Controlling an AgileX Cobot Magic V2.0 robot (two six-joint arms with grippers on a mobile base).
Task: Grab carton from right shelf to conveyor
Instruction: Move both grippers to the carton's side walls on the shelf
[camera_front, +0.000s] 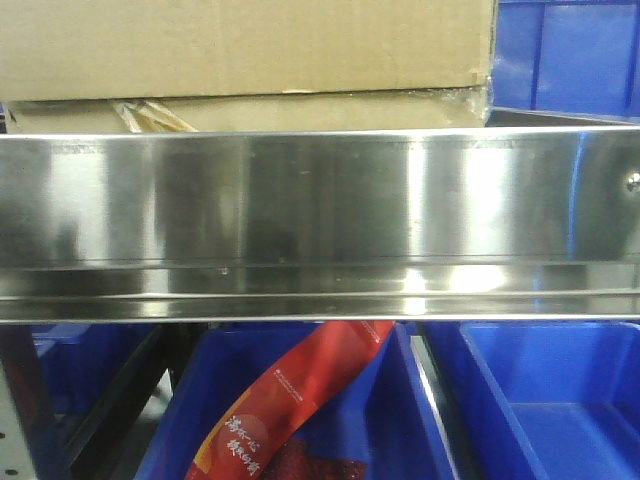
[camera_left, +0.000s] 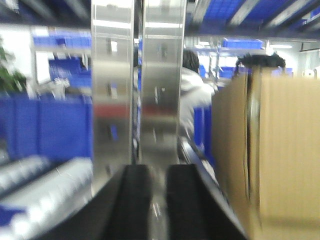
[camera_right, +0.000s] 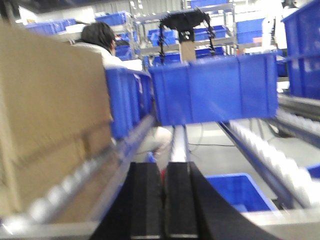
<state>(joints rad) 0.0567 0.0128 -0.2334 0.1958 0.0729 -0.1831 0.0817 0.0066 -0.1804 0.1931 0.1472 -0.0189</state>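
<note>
Upper left of the front view: carton sits above the steel rail, with blue bins below.

Left wrist view: left tool low centre, fingers drawn nearly together with a thin slit and nothing in it. Carton fills the right edge.

Right wrist view: carton at the left edge. Right tool low centre, fingers pressed together, empty.

Judgement: carton lies between the two arms; whether they touch it cannot be told.

To do the step well: press inward evenly from both sides, keep the box level, lift clear of the rail, and move both arms as one so nothing slips.
</note>
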